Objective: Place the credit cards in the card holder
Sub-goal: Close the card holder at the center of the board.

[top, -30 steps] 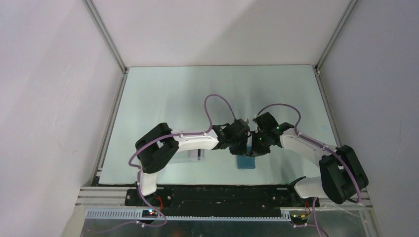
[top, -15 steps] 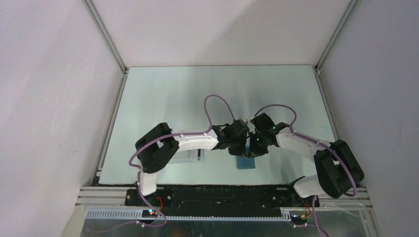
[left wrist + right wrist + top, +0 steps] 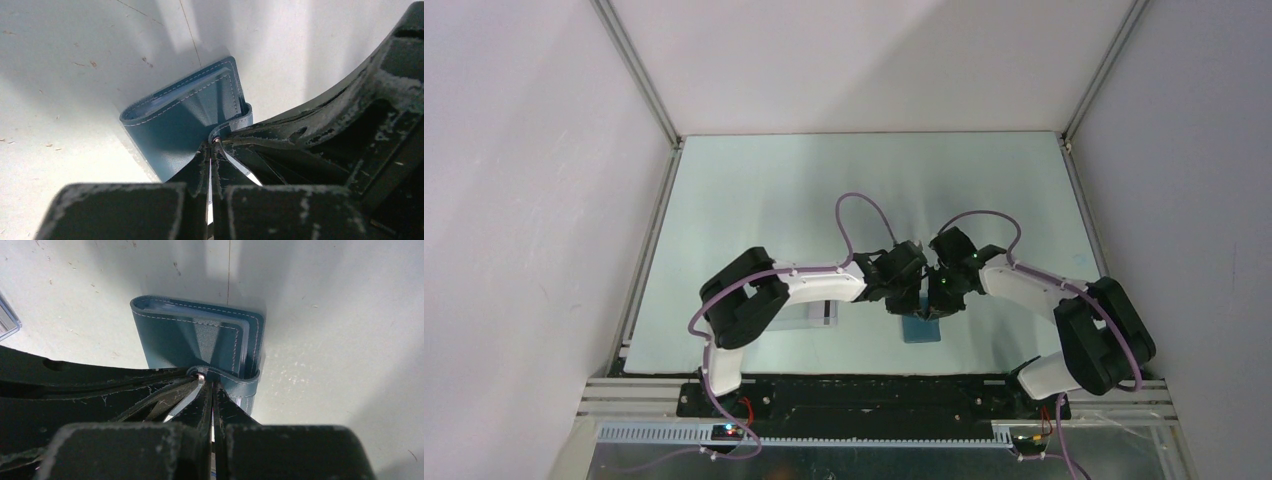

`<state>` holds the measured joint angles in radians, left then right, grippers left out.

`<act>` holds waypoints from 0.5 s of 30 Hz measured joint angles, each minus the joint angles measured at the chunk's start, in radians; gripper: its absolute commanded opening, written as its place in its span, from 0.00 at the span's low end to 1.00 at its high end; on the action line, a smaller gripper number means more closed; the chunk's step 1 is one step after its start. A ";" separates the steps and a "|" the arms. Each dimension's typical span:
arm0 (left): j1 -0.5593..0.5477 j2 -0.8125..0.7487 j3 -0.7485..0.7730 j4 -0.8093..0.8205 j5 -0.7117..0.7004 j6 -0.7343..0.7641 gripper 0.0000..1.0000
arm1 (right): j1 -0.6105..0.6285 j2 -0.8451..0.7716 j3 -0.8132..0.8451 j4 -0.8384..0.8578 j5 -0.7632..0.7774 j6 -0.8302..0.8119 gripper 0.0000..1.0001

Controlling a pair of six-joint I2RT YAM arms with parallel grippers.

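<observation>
Moved right elbow [image 3: 1104, 335] slightly inward; kept left hand [image 3: 211, 150] and right hand [image 3: 210, 386] pinched shut, tips at card holder [image 3: 185, 115] clasp tab [image 3: 235, 377], perhaps touching it.

Top view's evenly lit from overhead and kinda soft overall, with a washed-out sheen down the middle of the worktop [image 3: 904, 190]. Wrist cams are punchier: broad, soft-edged shadows fall on the worktop past the card holder [image 3: 175, 120], whose stitching looks nice and sharp. Up close, the left gripper [image 3: 211, 147] and right gripper [image 3: 207, 382] go dark and mushy toward the bottom edge.
</observation>
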<state>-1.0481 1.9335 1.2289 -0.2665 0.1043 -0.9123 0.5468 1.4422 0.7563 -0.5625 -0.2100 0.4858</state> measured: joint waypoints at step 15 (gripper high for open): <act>0.010 0.014 -0.016 0.012 0.014 -0.128 0.00 | 0.000 0.008 -0.016 0.010 0.019 0.079 0.00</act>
<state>-1.0378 1.9472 1.2133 -0.2543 0.1184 -1.0401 0.5468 1.4502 0.7403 -0.5529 -0.1913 0.5648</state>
